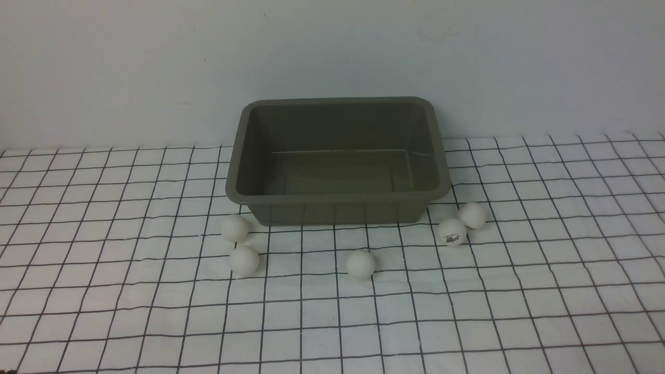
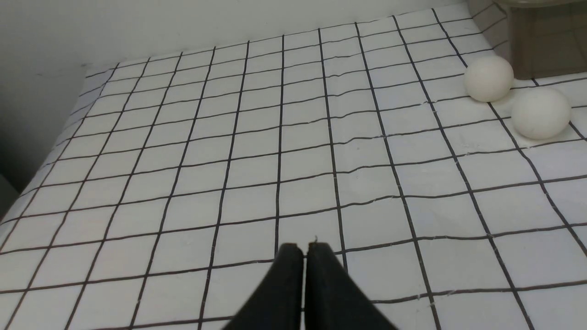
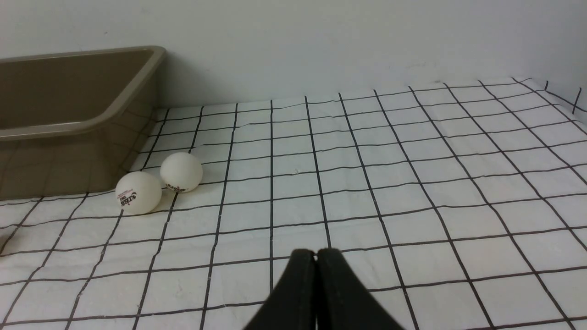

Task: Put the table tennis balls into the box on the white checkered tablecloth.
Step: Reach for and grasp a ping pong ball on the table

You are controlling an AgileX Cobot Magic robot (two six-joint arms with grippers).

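The olive-grey box [image 1: 337, 200] stands empty at the back middle of the white checkered tablecloth [image 1: 104, 311]. Several white table tennis balls lie in front of it: two at its left corner [image 1: 235, 227] [image 1: 244, 260], one in the middle [image 1: 360, 264], two at its right corner [image 1: 452, 231] [image 1: 472, 215]. Neither arm shows in the front view. My left gripper [image 2: 305, 247] is shut and empty over bare cloth, well short of the left pair [image 2: 489, 78] [image 2: 541, 113]. Likewise shut and empty, my right gripper [image 3: 315, 253] hangs away from the printed right pair [image 3: 138, 192] [image 3: 181, 172].
A plain pale wall rises right behind the box. The cloth's left edge [image 2: 69, 123] drops off in the left wrist view, and its far right corner [image 3: 568, 98] shows in the right wrist view. The box's corner [image 2: 545, 41] stands beside the left pair.
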